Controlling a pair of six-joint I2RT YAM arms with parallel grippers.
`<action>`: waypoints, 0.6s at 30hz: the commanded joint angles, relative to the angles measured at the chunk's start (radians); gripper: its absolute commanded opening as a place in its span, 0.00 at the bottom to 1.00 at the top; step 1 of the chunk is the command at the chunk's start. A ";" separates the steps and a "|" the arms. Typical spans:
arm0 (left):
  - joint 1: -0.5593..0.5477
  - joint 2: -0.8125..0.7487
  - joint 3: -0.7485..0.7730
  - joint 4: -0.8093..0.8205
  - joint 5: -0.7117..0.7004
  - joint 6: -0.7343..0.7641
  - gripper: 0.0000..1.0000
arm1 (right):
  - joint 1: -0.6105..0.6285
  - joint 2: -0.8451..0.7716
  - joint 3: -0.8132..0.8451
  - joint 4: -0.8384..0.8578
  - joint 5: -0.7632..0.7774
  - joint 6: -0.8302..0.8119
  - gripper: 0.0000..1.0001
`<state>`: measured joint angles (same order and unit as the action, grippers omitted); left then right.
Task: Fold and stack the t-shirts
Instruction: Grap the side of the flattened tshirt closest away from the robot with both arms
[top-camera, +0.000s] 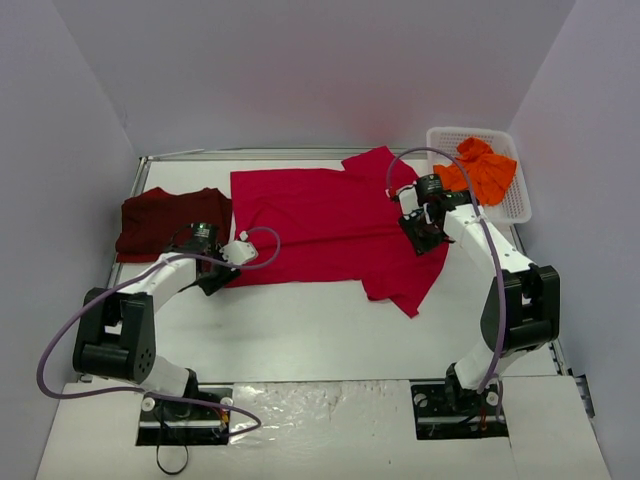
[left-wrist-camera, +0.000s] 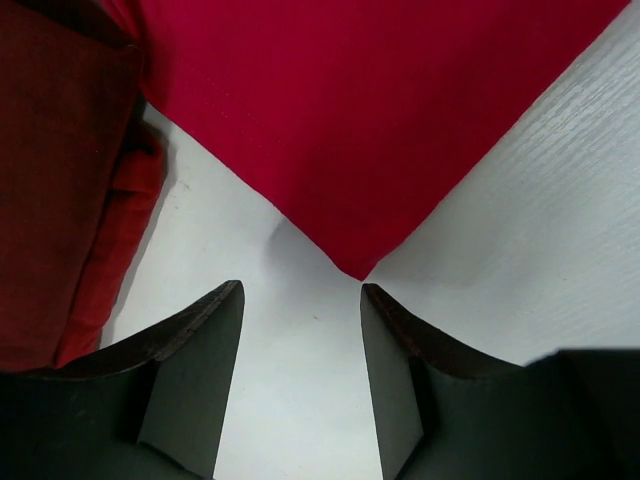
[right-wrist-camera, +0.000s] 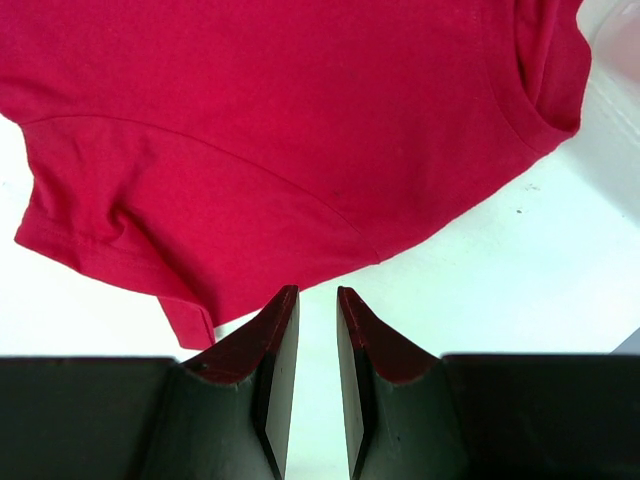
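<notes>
The bright red t-shirt (top-camera: 320, 225) lies spread flat across the middle of the surface (top-camera: 300, 330), its collar end toward my right arm, one sleeve reaching toward the far wall and the other sleeve toward the near edge; the dark maroon t-shirt (top-camera: 170, 220) sits folded at the left, just beside the red one's hem; the orange t-shirt (top-camera: 480, 170) is crumpled in the white lattice basket (top-camera: 520, 208) at the far right corner, well apart from the other two; my left claw (top-camera: 222, 280) is low at the near-left corner of the red shirt, and from my left wrist that claw (left-wrist-camera: 300, 290) stands wide, nothing between its fingers, bare white surface (left-wrist-camera: 560, 200) under it, the pointed corner of the red shirt (left-wrist-camera: 380, 100) just ahead of the gap and the maroon shirt (left-wrist-camera: 60, 150) off to the left; my right claw (top-camera: 425, 240) hangs over the collar end of the red shirt, and from my right wrist that claw (right-wrist-camera: 317, 292) is narrow, a thin strip of white showing between the fingers, holding nothing, its tips at the shirt's edge (right-wrist-camera: 300, 120) beside the sleeve; whether they touch the cloth I cannot tell.
</notes>
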<state>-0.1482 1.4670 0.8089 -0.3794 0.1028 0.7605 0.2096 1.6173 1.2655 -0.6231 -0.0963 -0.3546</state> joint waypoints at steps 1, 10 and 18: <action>0.004 -0.031 0.001 0.028 0.009 0.040 0.49 | -0.007 0.018 0.014 -0.017 0.021 0.017 0.19; 0.004 -0.062 -0.017 0.001 0.049 0.059 0.49 | -0.012 0.076 0.014 -0.012 0.032 0.016 0.18; -0.011 -0.082 0.004 -0.064 0.094 0.045 0.49 | -0.012 0.084 0.008 -0.007 0.033 0.013 0.18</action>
<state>-0.1505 1.4338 0.7860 -0.3923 0.1612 0.7998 0.2031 1.7042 1.2659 -0.6094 -0.0822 -0.3443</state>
